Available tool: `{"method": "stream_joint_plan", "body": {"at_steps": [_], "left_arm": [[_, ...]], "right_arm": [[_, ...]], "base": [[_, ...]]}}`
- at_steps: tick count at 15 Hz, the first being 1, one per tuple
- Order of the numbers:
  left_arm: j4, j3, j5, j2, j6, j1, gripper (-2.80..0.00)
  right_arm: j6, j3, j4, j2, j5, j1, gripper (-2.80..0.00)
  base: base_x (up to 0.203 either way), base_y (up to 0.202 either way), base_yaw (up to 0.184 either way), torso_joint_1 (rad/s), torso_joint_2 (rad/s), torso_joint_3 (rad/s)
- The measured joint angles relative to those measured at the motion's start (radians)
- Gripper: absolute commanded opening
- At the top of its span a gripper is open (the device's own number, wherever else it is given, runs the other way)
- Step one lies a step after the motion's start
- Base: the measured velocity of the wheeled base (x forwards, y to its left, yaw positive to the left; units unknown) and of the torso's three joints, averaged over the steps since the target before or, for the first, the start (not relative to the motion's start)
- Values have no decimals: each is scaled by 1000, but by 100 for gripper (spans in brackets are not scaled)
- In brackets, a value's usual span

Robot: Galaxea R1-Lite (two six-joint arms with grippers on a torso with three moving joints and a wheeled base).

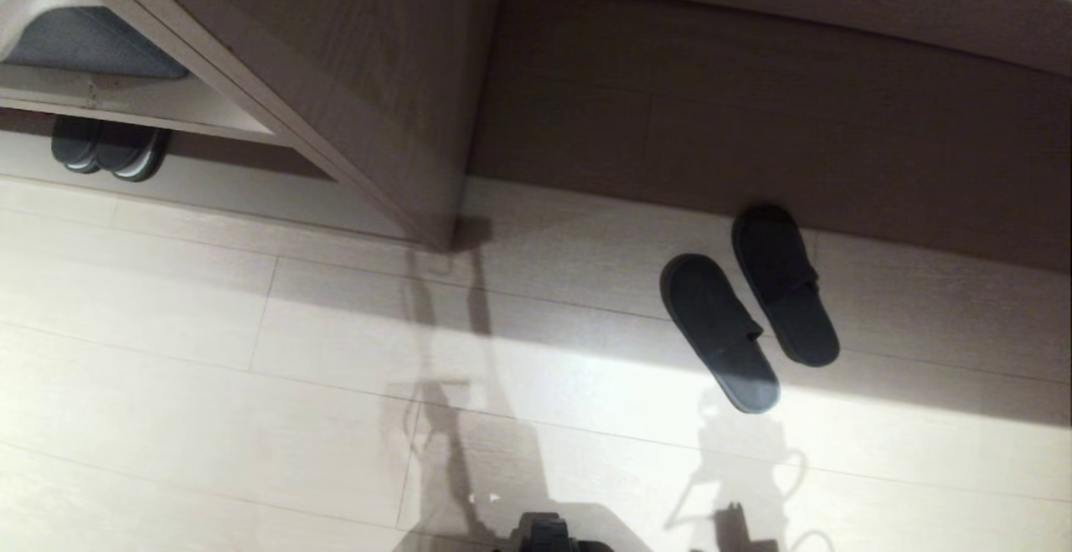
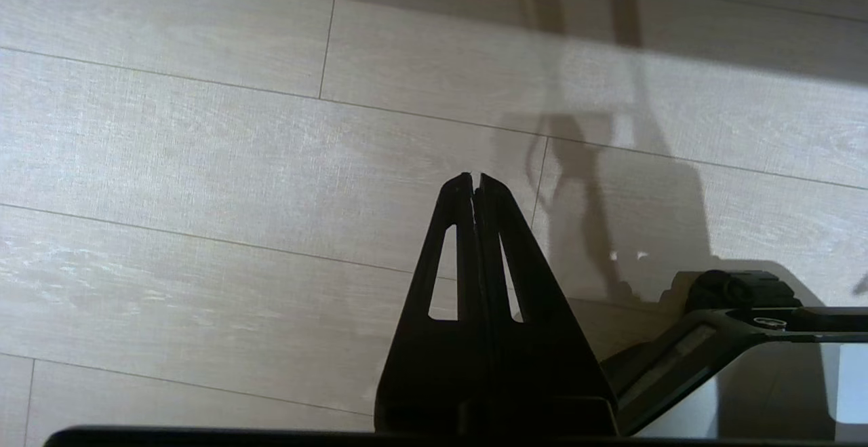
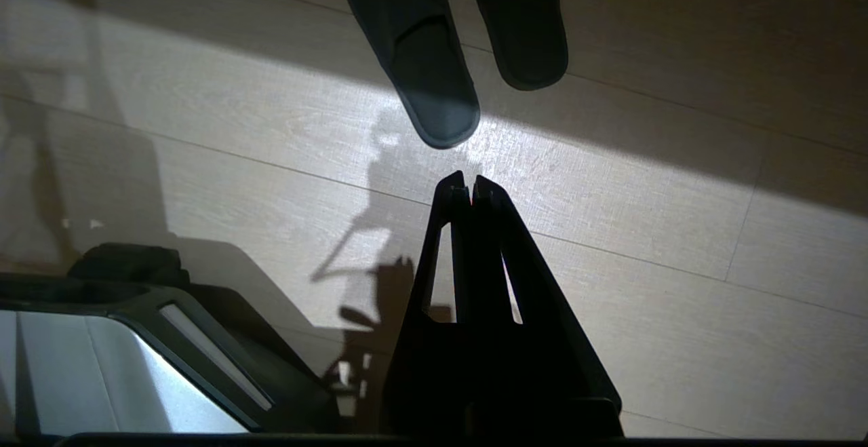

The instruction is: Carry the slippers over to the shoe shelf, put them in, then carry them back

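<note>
The slippers lie side by side on the pale floor, at the edge of the shadowed floor beneath the long counter, toes pointing away from it toward you. They sit just apart from each other, flat and unheld, so you are judged to be either before the pickup or done with bringing them back. The right gripper hovers above the floor just short of the nearer slipper's toe, its jaws clenched on nothing. The left gripper hangs over bare floor, well away from the slippers, also pressed closed and empty. To the left of the slippers a slanted wooden panel juts out, and beyond it a low shelf with black shoes beneath. That panel's corner stands between the slippers and the shelf, so any carry between them will likely need to steer around it.
</note>
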Motion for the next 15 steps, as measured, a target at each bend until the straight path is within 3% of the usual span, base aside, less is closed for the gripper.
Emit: {"method": "stream_joint_plan", "body": {"at_steps": [15], "left_arm": [[0, 0, 0, 0, 0, 0, -280]], "right_arm": [[0, 0, 0, 1, 0, 0, -280]], "base": [[0, 0, 0, 3, 2, 203]]}}
